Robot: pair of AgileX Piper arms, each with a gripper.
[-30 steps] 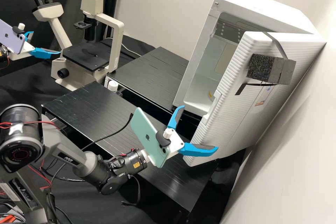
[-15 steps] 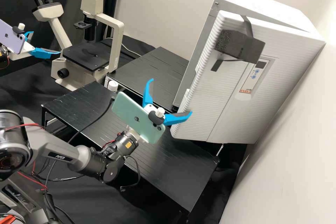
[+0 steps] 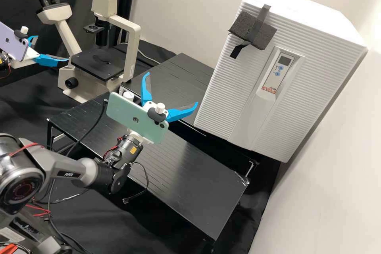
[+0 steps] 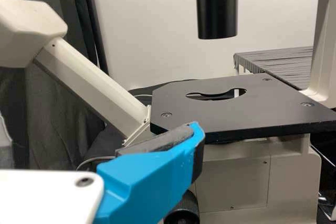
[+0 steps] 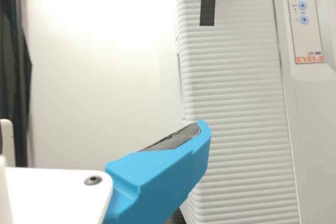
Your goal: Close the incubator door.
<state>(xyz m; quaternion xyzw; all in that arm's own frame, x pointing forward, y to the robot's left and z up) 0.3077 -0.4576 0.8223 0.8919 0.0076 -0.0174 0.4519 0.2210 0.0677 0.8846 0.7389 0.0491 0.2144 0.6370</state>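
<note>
Right pincer (image 3: pixel 171 89): 2 fingers spread wide | near it: 1 door (image 3: pixel 222 95), shut on 1 incubator (image 3: pixel 293 2), bearing 1 foam block (image 3: pixel 240 25) and 1 panel (image 3: pixel 274 81) | left pincer (image 3: pixel 51 49): 2 fingers spread wide, near 1 microscope (image 3: pixel 130 47) | mounted on pincers: 2 phones (image 3: pixel 127 115), 1 each

Lab with microscope (image 3: pixel 133 45) and incubator (image 3: pixel 309 91)

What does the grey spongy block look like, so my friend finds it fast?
Find the big white incubator. High on its ribbed door, toward the microscope side, sits a dark grey foam block. A black strap crosses it; the control panel nearby has a little screen and blue buttons instead.
</note>
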